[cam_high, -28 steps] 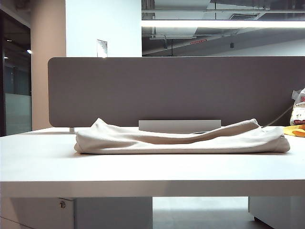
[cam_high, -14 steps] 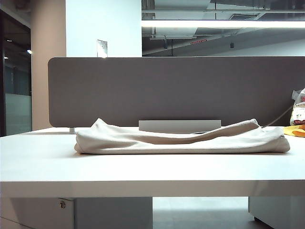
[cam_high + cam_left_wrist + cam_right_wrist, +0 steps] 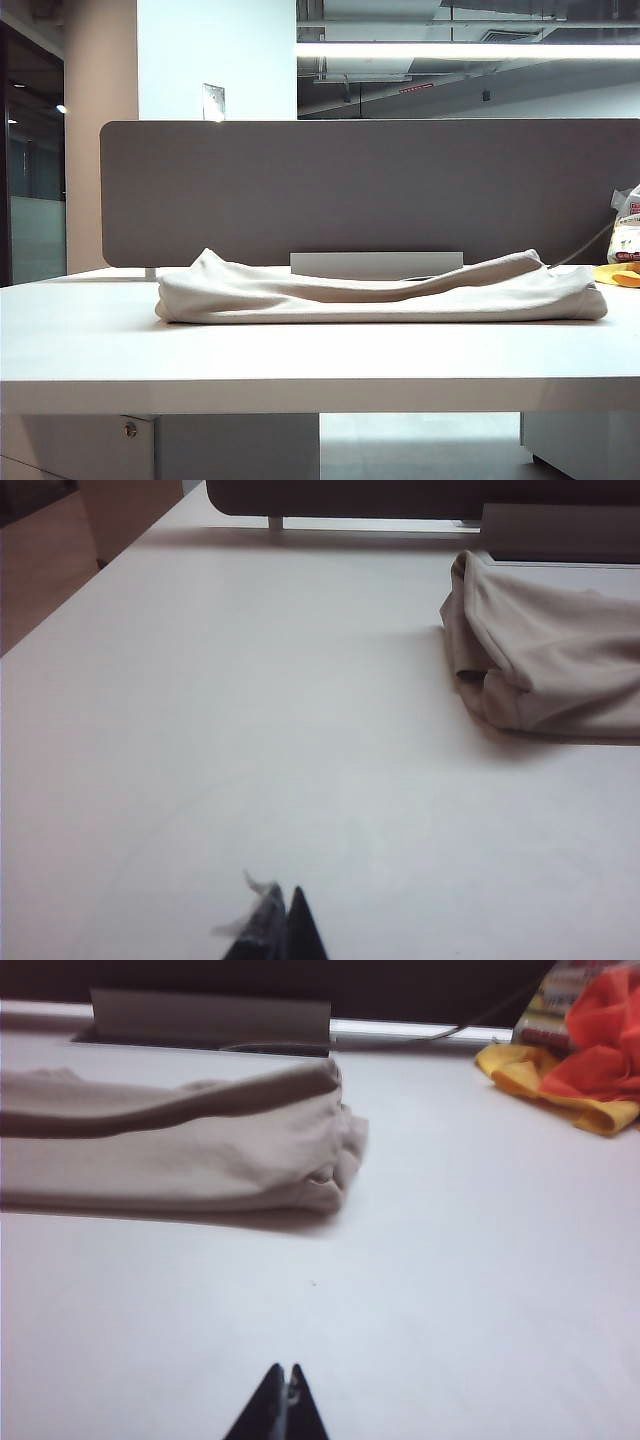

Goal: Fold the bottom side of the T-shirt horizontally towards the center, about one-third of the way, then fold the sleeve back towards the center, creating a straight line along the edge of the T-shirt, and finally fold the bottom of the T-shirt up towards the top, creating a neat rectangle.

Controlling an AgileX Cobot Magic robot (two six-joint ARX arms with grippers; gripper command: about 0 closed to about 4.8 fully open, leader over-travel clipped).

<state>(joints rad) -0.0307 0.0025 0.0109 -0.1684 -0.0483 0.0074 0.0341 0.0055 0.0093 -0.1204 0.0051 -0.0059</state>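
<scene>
The fingers of the left gripper (image 3: 278, 925) and the right gripper (image 3: 281, 1400) are pressed together, empty, and held low over the bare white surface (image 3: 320, 360), each well short of one end of the T-shirt (image 3: 380, 295). The shirt is seen as a long, soft beige bundle across the middle of the surface, rumpled, with rounded ends. Its layers could slump apart if nudged, since limp cotton holds no crease; a hem is not made out.

The exterior camera looks level across the desk (image 3: 300, 365) edge at the T-shirt (image 3: 380, 295); both wrist cameras sit low, each sharing one T-shirt end.
</scene>
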